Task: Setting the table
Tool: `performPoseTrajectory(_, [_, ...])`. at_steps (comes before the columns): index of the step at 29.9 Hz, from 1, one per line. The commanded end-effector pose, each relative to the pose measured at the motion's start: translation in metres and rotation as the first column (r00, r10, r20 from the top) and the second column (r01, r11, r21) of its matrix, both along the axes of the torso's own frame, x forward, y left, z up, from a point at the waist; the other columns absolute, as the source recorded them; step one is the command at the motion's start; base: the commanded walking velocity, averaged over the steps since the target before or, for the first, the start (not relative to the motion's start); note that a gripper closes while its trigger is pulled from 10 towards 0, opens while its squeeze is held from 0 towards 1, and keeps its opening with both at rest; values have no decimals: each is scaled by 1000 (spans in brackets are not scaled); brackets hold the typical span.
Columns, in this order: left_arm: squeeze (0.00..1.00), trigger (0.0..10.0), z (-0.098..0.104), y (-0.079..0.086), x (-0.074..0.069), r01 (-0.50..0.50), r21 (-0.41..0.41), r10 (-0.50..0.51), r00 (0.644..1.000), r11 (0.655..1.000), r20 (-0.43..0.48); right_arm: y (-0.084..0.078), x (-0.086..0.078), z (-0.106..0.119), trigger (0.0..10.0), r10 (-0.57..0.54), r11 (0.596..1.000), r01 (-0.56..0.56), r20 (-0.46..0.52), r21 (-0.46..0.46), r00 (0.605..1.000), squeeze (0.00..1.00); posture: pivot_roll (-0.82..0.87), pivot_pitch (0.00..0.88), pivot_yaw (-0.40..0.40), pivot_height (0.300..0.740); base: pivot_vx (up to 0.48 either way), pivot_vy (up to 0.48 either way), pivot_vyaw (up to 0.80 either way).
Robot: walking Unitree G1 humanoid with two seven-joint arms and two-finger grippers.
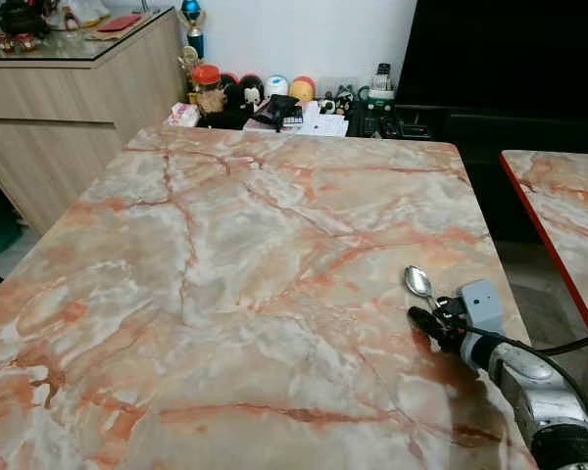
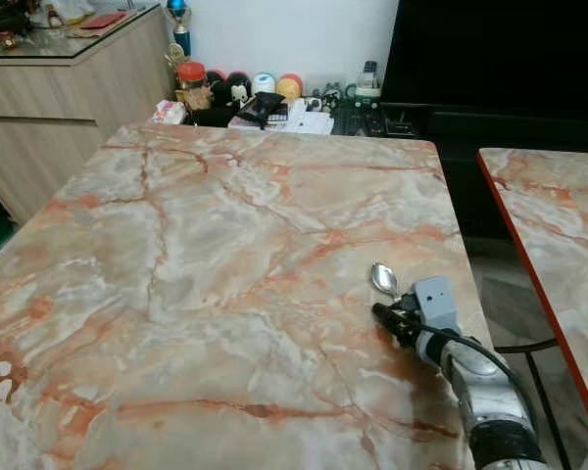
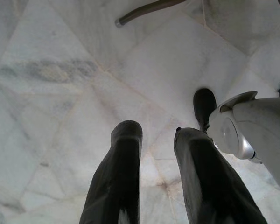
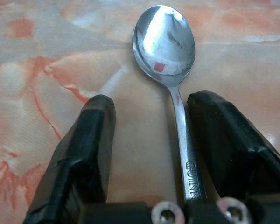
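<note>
Where marble table (image 1: pixel 225 255) nears its edge, right hand (image 4: pixel 149 121) open around spoon (image 4: pixel 165 44)

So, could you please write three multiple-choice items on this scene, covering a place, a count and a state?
1. Where does the spoon lie on the marble table?
A. near its right edge
B. at its far left corner
C. at its middle

2. How many spoons are on the table?
A. three
B. one
C. two

3. How are the right gripper's fingers?
A. clamped shut on the handle
B. shut beside it
C. open

Answers: 1 A, the bowl shows by the right edge in both eye views; 2 B, just one shows; 3 C, a gap lies between the fingers, the handle beside one.
</note>
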State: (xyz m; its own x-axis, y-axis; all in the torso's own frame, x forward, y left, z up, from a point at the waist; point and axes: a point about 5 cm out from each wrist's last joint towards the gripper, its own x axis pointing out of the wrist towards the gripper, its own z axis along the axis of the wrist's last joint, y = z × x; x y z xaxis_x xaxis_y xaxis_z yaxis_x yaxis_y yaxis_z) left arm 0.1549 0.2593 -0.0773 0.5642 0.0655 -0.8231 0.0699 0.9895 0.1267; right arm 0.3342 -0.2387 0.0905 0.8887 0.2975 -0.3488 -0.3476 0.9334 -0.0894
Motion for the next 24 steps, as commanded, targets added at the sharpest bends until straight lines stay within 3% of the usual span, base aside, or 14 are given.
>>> performPoseTrajectory(1, [0,10000,-3,3,-9,4,2,-4,999,1000,-39,3,-12,-23,0,8,1000,-11,-103,-24,995,0,-13,105,49,740,0,0,0])
performPoseTrajectory(24, [0,10000,-4,0,-9,-22,-16,21,999,1000,-29,19,-16,-36,0,41,998,-46,-133,-35,990,0,-34,143,24,740,0,0,0])
